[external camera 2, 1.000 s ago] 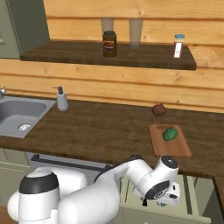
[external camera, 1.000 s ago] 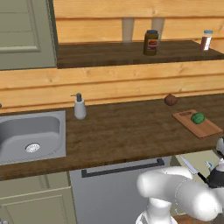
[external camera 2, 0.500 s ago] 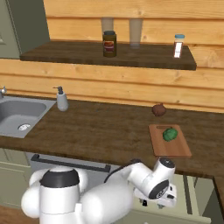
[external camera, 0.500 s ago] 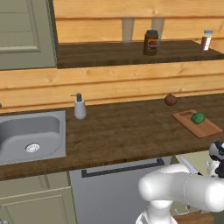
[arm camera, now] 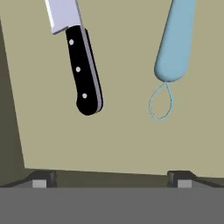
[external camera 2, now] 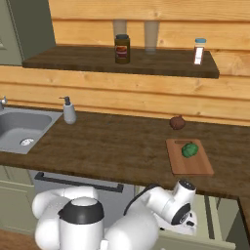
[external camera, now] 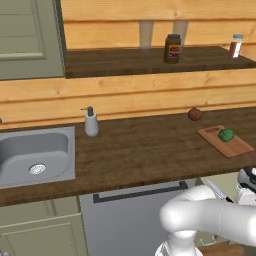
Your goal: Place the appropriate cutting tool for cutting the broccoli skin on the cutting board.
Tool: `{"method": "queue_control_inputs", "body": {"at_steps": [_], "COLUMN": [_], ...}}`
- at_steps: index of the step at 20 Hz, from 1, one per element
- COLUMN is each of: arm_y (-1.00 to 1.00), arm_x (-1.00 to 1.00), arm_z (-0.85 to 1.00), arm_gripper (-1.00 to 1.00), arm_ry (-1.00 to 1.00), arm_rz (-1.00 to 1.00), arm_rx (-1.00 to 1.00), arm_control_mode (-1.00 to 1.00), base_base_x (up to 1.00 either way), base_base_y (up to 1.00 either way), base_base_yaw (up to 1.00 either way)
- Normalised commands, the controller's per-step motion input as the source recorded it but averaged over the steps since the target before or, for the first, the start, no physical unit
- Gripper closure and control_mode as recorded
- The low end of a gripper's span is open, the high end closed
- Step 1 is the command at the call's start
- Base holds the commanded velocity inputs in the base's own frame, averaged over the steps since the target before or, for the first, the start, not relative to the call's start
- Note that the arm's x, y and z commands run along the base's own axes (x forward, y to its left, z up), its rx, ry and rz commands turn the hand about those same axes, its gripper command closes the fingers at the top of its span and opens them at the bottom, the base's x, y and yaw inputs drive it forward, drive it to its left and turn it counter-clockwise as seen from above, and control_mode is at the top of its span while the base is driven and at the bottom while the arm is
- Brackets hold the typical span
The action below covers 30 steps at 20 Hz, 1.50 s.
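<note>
Knife: you see the knife (arm camera: 83, 70) on the pale drawer floor (arm camera: 122, 131), black handle nearest you, unheld.
Pale blue tool: beside the knife (arm camera: 175, 39), apart from it.
Gripper: your gripper (arm camera: 111, 178) has sunk lower into the open drawer under the counter; jaws spread, empty.
Cutting board: up on the counter (external camera 2: 188, 158), carrying the broccoli (external camera 2: 190, 150).
Meaning: you're nearing the grasp; shift toward the handle.

Over the last second the arm (external camera 2: 166, 205) has barely changed in the left base view: its forearm (external camera: 220, 220) still stretches out toward the lower right edge, much as it did a second ago. In the right base view the wrist has dropped further below the counter (external camera 2: 107, 146) edge, with the shoulder (external camera 2: 80, 215) shifted to the right at lower left.
</note>
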Motion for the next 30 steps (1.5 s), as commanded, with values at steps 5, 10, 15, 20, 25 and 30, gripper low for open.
{"method": "queue_control_inputs", "body": {"at_steps": [5,10,15,20,25,30], "arm_y": [0.01,0.10,0.20,0.11,0.03,0.00], "arm_x": [-0.58,-0.63,-0.58,-0.25,0.26,0.52], "arm_z": [-0.06,0.11,0.31,0.21,0.06,-0.10], "arm_gripper": [-1.00,-1.00,-1.00,-1.00,-1.00,-1.00], "arm_ry": [0.06,0.10,0.15,0.07,-0.03,-0.25], "arm_rz": [0.00,0.00,0.00,0.00,0.05,0.10], "arm_rx": [0.00,0.00,0.00,0.00,0.00,0.00], "arm_control_mode": [-1.00,-1.00,-1.00,-1.00,-1.00,-1.00], "base_base_x": [0.00,0.00,0.00,0.00,0.00,0.00], "base_base_y": [0.00,0.00,0.00,0.00,0.00,0.00], "base_base_yaw": [0.00,0.00,0.00,0.00,0.00,0.00]}}
